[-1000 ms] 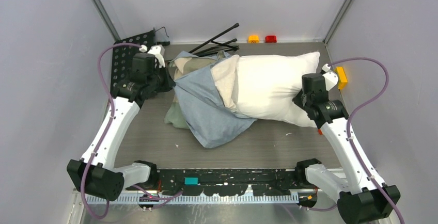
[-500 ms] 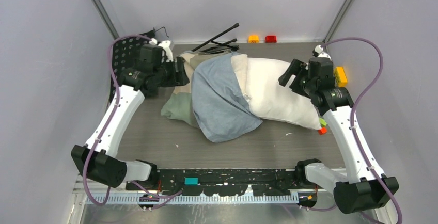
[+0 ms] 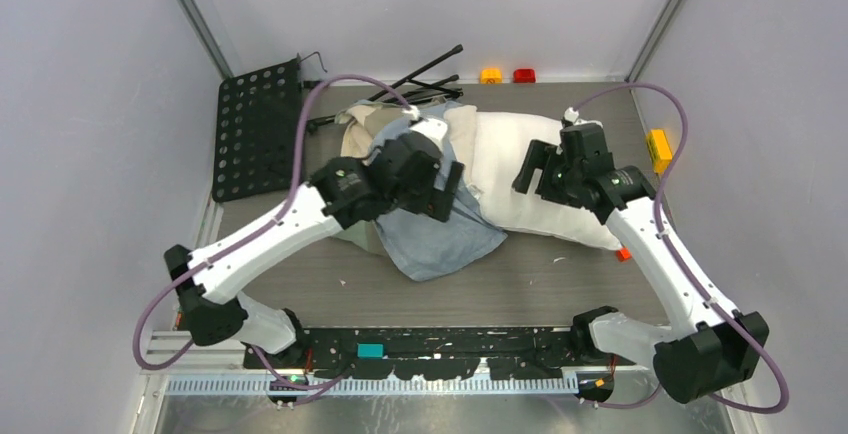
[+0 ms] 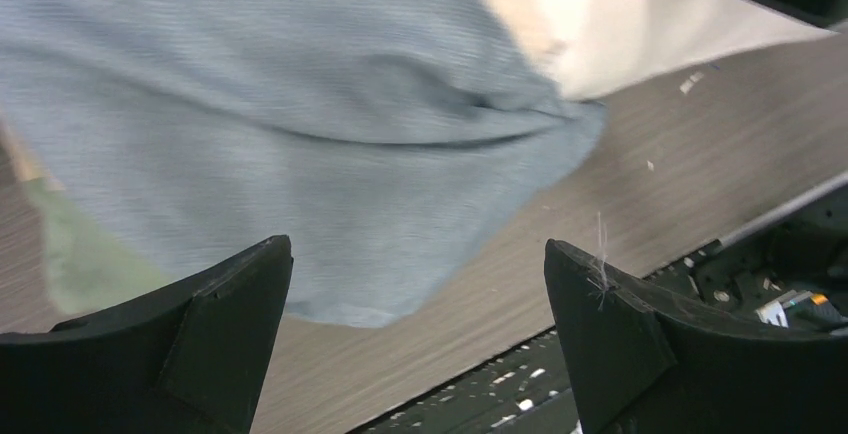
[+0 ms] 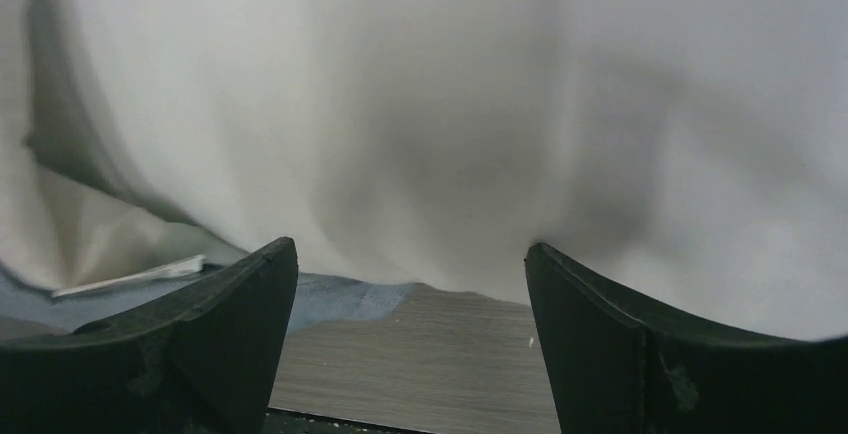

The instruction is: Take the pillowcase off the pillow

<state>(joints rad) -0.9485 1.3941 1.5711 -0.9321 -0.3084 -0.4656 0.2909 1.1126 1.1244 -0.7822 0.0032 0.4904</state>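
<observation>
The white pillow (image 3: 520, 179) lies across the back of the table. Its left end is still inside the pillowcase (image 3: 445, 244), blue-grey side up, with cream and olive folds (image 3: 365, 124) bunched at the far left. My left gripper (image 3: 447, 196) hovers open above the blue-grey cloth. In the left wrist view the pillowcase (image 4: 300, 134) and a corner of the pillow (image 4: 620, 14) lie beyond the left gripper (image 4: 415, 254), nothing between its fingers. My right gripper (image 3: 535, 179) hangs open over the pillow's middle. The right wrist view shows the pillow (image 5: 450, 104) just beyond the empty right gripper (image 5: 410, 254).
A black perforated plate (image 3: 255, 124) lies at the back left, with black rods (image 3: 425, 74) behind the pillow. Orange (image 3: 490, 75) and red (image 3: 524, 75) blocks sit at the back wall, a yellow block (image 3: 660, 149) at the right. A black rail (image 3: 440, 342) runs along the near edge.
Both grippers have opened and let go of the cloth and pillow. The left arm swung from the far left to over the pillowcase. The right gripper moved left over the pillow.
</observation>
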